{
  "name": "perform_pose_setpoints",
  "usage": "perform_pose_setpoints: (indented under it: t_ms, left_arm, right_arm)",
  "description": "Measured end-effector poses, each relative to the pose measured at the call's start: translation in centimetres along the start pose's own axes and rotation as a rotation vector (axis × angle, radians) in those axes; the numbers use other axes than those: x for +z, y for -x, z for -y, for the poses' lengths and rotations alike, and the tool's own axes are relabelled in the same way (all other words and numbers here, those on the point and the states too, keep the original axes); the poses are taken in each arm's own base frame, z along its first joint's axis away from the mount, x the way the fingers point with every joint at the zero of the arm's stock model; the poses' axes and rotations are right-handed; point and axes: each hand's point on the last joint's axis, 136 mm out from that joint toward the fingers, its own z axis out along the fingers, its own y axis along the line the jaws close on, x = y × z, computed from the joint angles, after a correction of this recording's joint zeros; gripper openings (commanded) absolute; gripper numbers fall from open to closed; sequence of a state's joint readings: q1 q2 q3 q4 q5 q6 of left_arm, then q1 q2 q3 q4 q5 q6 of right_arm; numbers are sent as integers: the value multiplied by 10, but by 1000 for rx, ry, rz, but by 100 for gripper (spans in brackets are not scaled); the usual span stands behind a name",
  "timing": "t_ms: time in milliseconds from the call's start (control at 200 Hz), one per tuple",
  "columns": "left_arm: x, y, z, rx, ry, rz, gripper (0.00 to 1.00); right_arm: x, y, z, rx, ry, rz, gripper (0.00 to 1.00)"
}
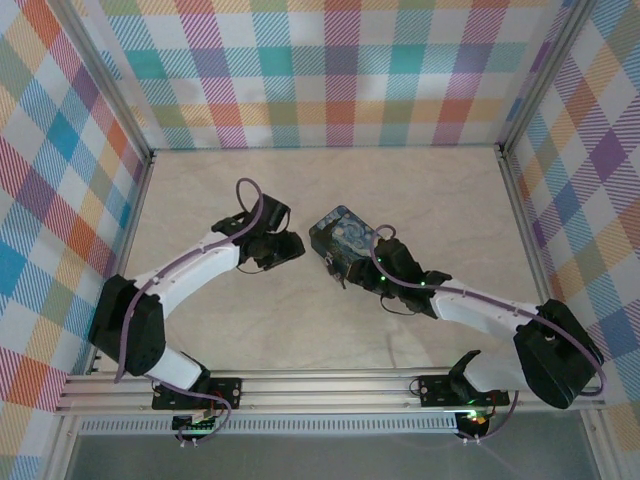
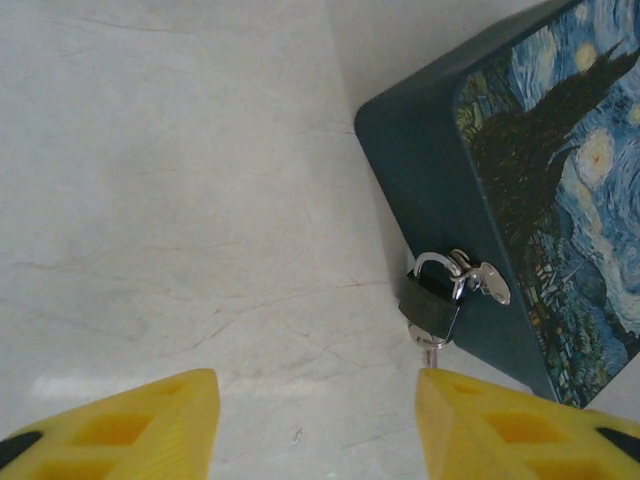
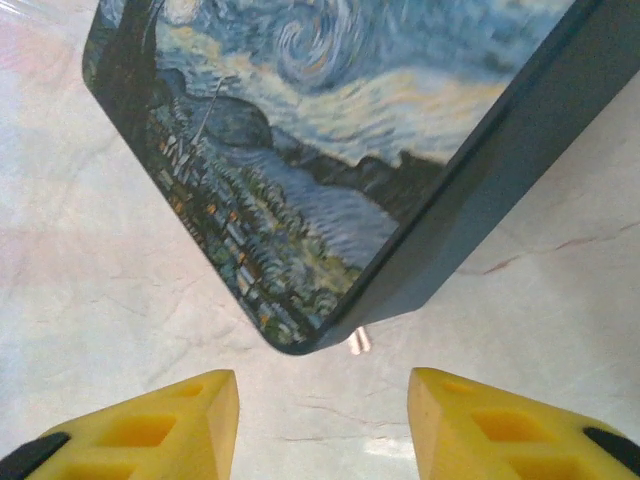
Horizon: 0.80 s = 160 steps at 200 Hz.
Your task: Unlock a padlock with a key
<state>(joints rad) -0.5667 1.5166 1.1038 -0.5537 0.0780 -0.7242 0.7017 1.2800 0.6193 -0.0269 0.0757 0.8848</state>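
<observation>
The small dark padlock (image 2: 432, 300) hangs by its silver shackle from the hasp (image 2: 482, 280) on the side of the blue painted tin (image 2: 540, 190). The silvery key (image 2: 431, 347) sticks out of the padlock's underside. My left gripper (image 2: 315, 430) is open just short of the padlock, and its right yellow finger (image 2: 500, 425) sits right below the key. My right gripper (image 3: 320, 420) is open at the tin's (image 3: 330, 150) near corner, holding nothing. A silvery tip of the key (image 3: 358, 340) pokes out from under that corner. From above, the left gripper (image 1: 297, 246) and the right gripper (image 1: 360, 272) flank the tin (image 1: 340, 233).
The tin lies on a pale marble-patterned table (image 1: 300, 320) enclosed by plaid walls (image 1: 330, 70). Open tabletop stretches behind the tin and to both sides of the arms.
</observation>
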Motion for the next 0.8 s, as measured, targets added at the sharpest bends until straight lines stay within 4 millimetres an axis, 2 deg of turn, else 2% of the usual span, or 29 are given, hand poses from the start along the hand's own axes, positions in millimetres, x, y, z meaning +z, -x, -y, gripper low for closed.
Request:
perform_pose_setpoints:
  t_ms: [250,385,460,600,685,800]
  left_arm:
    - [28,-32,42,162,-87,2,59]
    - [53,-51,44,183,-116,10,57]
    - [69,-59,36,174,-112,14,56]
    - [90,-63,23,146,-107,39,56]
    - [93,-61,25,130,-128,63,56]
    - [98,-52,40,116,-194,108,54]
  right_arm:
    - [-1,27,29,-17,-79,23,50]
    - [-3,38,41,-10,-99,30,51]
    - [-5,42,41,-17,-90,30,52]
    - [-6,49,24,-54,-40,15,52]
    - [-4,50,19,-70,-23,4,52]
    - [2,44,21,-74,-24,-26,53]
